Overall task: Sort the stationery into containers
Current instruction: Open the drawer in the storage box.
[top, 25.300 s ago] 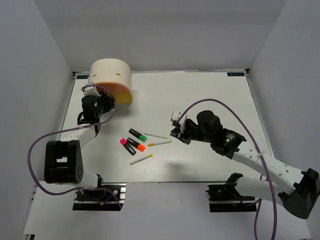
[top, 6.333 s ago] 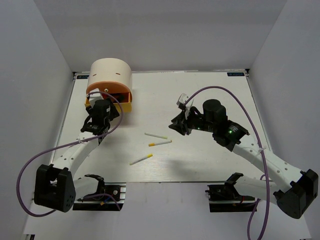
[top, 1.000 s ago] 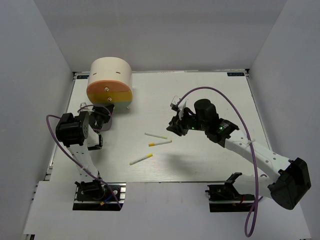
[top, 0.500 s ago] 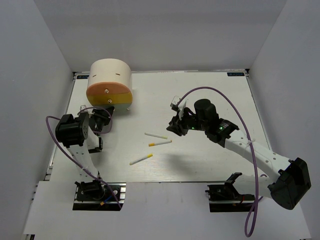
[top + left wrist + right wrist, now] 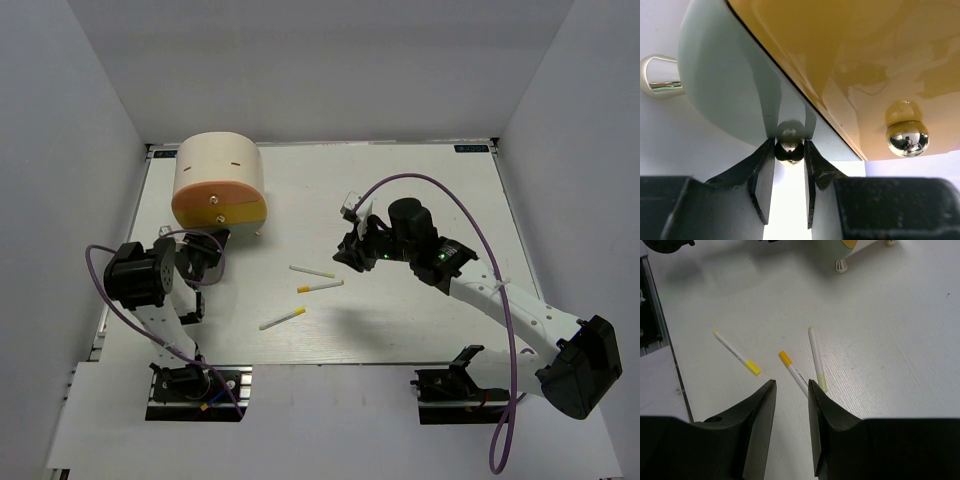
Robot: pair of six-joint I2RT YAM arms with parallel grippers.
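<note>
While the left tool (image 5: 789,146) pinches a knob (image 5: 789,152) on the closed organiser (image 5: 218,172), the right tool (image 5: 791,386) hangs part-open, empty.

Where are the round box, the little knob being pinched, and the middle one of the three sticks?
Round box (image 5: 222,158): overhead view, on its cream curved wall.
Little knob (image 5: 789,151): left wrist view, on its shiny ball.
Middle stick (image 5: 320,286): overhead view, on its white shaft.

Top cam: high, behind arm bases, looks down on whole desk (image 5: 420,190). Left wrist: very close, tilted up under organiser (image 5: 850,45), knob (image 5: 789,150) mid-frame. Right wrist: farther off, looks down at desk and three sticks (image 5: 794,372). Sticks and organiser also show in top view.
</note>
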